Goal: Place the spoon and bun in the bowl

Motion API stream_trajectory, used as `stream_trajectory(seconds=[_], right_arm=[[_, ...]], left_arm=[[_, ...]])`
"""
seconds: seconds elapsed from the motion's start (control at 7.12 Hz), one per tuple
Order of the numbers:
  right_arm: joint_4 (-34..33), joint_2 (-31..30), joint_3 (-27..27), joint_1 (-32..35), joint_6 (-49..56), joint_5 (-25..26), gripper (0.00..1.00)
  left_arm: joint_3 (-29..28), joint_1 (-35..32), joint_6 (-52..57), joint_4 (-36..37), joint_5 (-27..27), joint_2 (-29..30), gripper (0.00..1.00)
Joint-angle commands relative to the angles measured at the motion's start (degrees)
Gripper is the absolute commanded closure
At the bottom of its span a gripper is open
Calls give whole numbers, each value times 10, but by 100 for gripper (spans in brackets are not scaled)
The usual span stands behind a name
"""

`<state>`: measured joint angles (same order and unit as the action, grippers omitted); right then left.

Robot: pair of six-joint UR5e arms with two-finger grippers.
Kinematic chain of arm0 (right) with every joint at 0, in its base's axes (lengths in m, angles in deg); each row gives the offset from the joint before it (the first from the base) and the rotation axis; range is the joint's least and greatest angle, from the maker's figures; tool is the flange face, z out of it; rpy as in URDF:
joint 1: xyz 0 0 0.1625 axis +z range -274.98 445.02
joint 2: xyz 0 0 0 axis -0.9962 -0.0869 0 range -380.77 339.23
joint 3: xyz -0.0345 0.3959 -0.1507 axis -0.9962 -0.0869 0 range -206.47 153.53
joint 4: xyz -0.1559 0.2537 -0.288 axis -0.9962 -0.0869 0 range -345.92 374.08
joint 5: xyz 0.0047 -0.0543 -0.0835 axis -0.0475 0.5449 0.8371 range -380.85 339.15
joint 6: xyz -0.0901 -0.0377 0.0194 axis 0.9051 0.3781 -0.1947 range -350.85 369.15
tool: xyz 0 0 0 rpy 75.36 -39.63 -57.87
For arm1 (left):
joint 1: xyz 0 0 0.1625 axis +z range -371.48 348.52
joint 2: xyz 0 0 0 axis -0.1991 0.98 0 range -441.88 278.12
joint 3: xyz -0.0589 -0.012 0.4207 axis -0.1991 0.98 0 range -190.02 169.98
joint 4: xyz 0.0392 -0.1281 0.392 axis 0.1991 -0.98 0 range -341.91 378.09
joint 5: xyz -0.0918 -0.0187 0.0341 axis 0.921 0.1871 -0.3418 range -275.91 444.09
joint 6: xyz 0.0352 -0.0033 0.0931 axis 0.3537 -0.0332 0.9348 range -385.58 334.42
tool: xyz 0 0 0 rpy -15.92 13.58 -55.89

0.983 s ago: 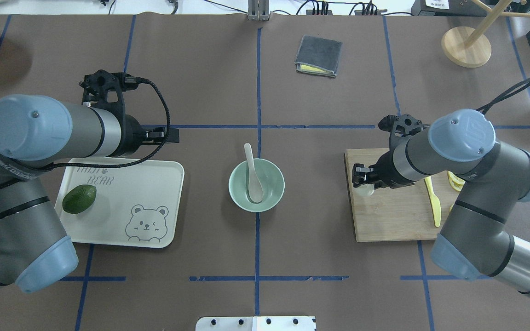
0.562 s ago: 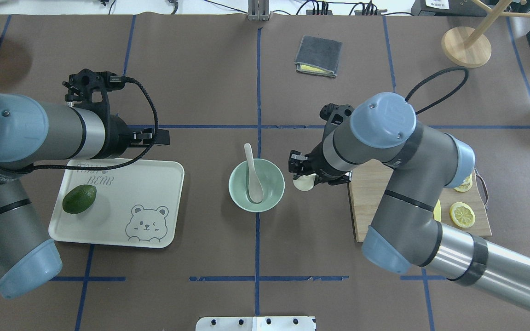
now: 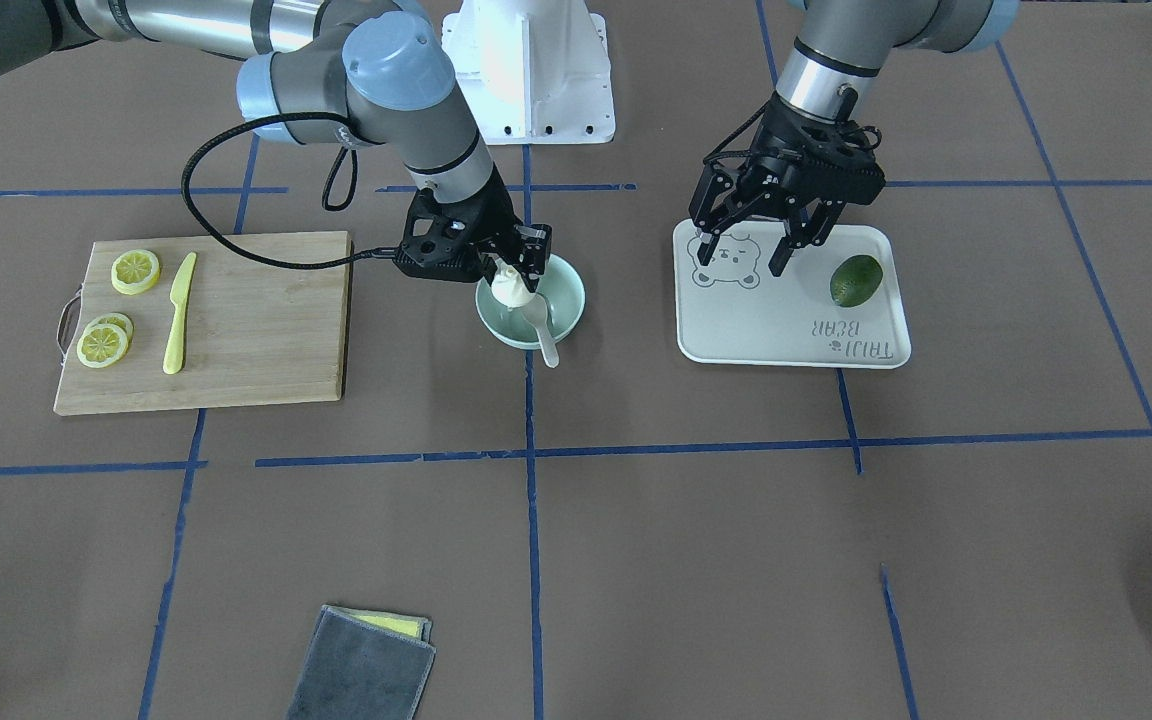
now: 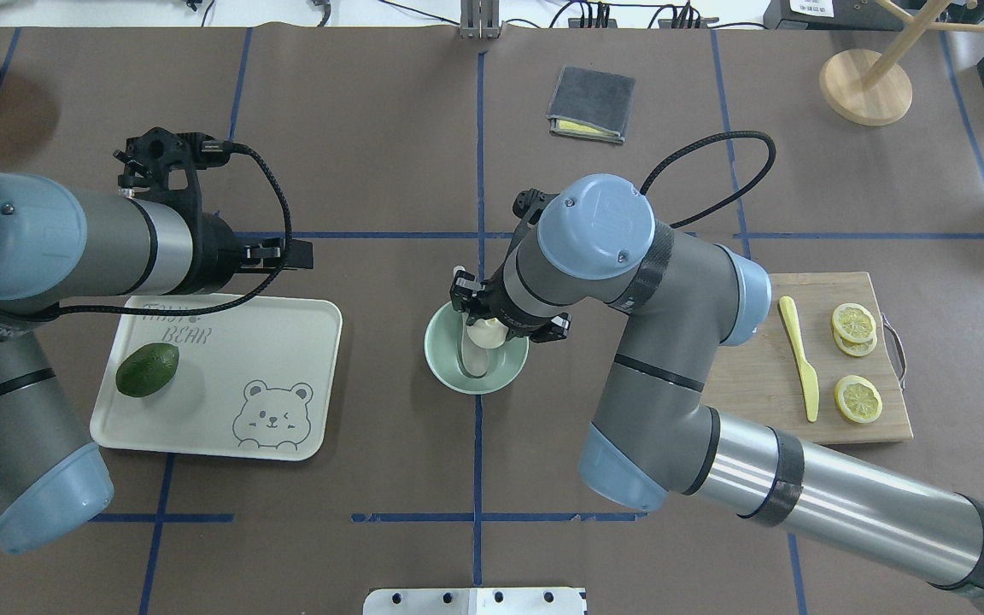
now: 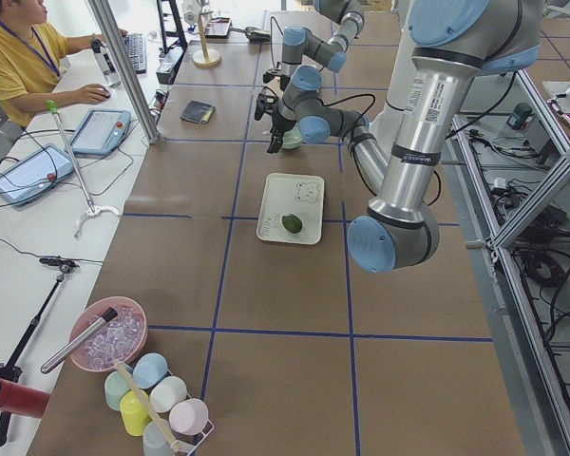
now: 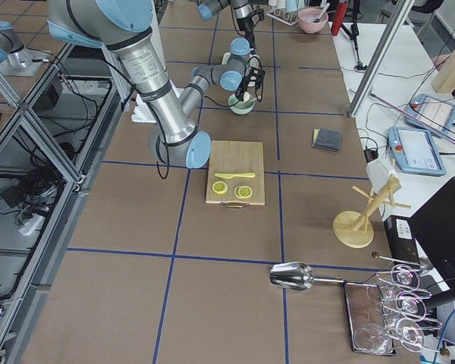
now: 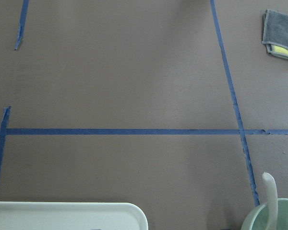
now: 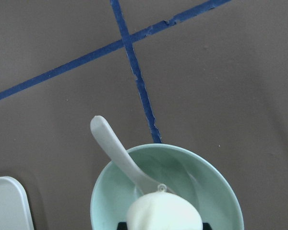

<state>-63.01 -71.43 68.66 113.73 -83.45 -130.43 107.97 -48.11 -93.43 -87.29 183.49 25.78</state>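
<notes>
Hanging over the bowl point(image 3: 568, 297), the right pincer point(image 3: 513, 280) is clamped on the bun point(image 8: 163, 213), gripping it by its sides so that it can fall straight in once the jaws part. The bun is above the bowl's hollow. It does not seem to rest on the bottom yet, though no view shows the gap plainly. The spoon point(image 8: 116, 150) already lies in the bowl, scoop down in the well and handle propped over the rim, which by my judgement leaves room beside it for the bun. The left pincer point(image 3: 742, 262) hovers over the white tray point(image 4: 287, 342) on the desk, jaws spread and empty, apart from the avocado point(image 4: 147, 370). Near the tray's bear drawing the print appears to read "TAIJI BEAR", though the first word is faint.
</notes>
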Motion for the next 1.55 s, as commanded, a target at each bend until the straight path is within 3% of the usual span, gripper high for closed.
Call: stream_trajectory(seconds=[0.0, 0.28, 0.42, 0.7, 0.84, 0.98, 1.26, 1.4], right_arm=[[0, 7, -5, -7, -1, 2, 35], [-2, 7, -7, -8, 1, 2, 5], [-2, 7, -7, -8, 1, 1, 1], [-1, -4, 12, -2, -2, -1, 0], [-1, -69, 62, 15, 2, -9, 0], [0, -133, 104, 47, 21, -29, 0], [-2, -225, 136, 151, 142, -127, 0], [-4, -264, 145, 200, 204, -159, 0]], left_arm=[[-1, 1, 0, -1, 0, 0, 13], [-3, 1, 0, -1, 0, -1, 13], [-3, 0, 1, 0, 0, -1, 13], [-4, 0, 4, -2, -2, -14, 13], [0, 0, 6, -6, -1, -38, 12], [1, -4, 27, -16, -1, -53, 1], [1, -52, 135, -53, 3, -101, 1], [-1, -105, 222, -56, 60, -121, 1]])
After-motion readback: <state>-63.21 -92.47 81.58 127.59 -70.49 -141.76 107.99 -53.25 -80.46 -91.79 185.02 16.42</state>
